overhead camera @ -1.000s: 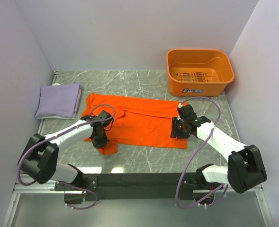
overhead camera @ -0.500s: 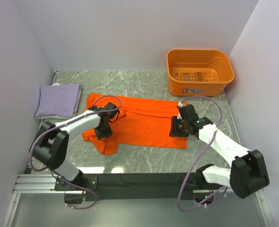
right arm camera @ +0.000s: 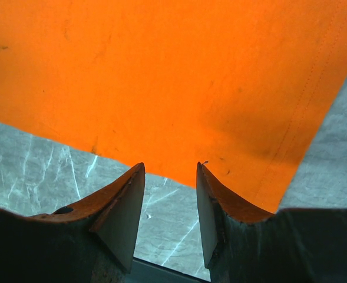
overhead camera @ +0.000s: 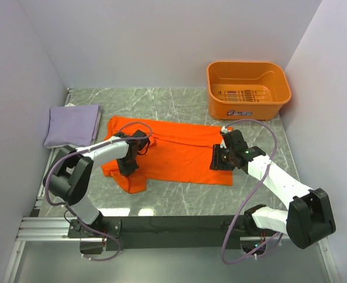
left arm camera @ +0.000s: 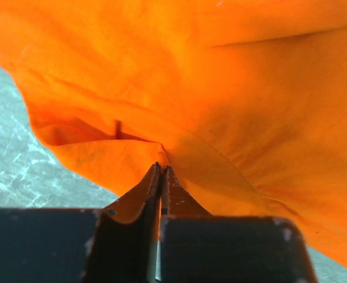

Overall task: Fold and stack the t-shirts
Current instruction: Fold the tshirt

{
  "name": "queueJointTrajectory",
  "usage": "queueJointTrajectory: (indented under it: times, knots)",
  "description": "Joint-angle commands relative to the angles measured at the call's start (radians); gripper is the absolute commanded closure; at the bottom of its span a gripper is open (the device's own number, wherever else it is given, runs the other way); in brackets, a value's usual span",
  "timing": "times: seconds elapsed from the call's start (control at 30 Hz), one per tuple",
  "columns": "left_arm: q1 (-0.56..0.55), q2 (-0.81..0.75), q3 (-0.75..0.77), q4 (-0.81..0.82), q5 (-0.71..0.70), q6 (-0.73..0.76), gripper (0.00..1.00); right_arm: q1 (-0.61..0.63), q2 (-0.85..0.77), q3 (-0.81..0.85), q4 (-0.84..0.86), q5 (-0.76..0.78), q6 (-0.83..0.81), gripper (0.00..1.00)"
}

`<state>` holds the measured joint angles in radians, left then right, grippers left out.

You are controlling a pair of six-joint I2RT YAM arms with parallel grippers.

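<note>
Left end effector (left arm camera: 161, 168) shifted rearward, pinching orange t-shirt (overhead camera: 179, 152), long axis left-right; right end effector (right arm camera: 170, 169) spread.

We see the left gripper (left arm camera: 161, 168) with its jaws pressed together, its tips pinching a fold of the orange t-shirt (left arm camera: 220, 88); the grey marble table (left arm camera: 8, 159) shows to its left.

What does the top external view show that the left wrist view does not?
Only the top external view shows the folded lavender t-shirt, the orange basket and the right gripper at the right edge of the orange t-shirt. Only the left wrist view shows the left gripper shut, pinching a fold of that shirt. Both show the orange t-shirt and the marble table.
</note>
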<state>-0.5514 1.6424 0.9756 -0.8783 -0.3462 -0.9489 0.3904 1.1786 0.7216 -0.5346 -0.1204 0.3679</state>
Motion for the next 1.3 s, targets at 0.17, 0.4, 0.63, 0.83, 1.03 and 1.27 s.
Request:
queueJointTrajectory:
  times: [0.17, 0.4, 0.63, 0.83, 1.03, 1.27]
  knots:
    - [-0.004, -0.186, -0.132, -0.168, -0.008, -0.112, 0.95, 0.007, -0.030, 0.012, 0.036, -0.015, -0.018, 0.52]
    - [-0.002, -0.300, -0.196, -0.263, 0.035, -0.180, 0.90, 0.007, -0.023, 0.019, 0.048, -0.044, -0.023, 0.53]
    - [-0.004, -0.423, -0.167, -0.415, 0.029, -0.240, 0.86, 0.007, -0.051, 0.010, 0.051, -0.036, -0.035, 0.53]
    - [0.011, -0.489, -0.146, -0.438, 0.065, -0.245, 0.79, 0.011, -0.065, 0.012, 0.050, -0.039, -0.041, 0.53]
    - [0.033, -0.527, -0.149, -0.421, 0.125, -0.232, 0.28, 0.022, -0.094, 0.004, 0.042, -0.028, -0.044, 0.52]
    - [0.209, -0.521, -0.107, -0.239, 0.021, -0.136, 0.35, 0.028, -0.099, -0.002, 0.041, -0.019, -0.044, 0.52]
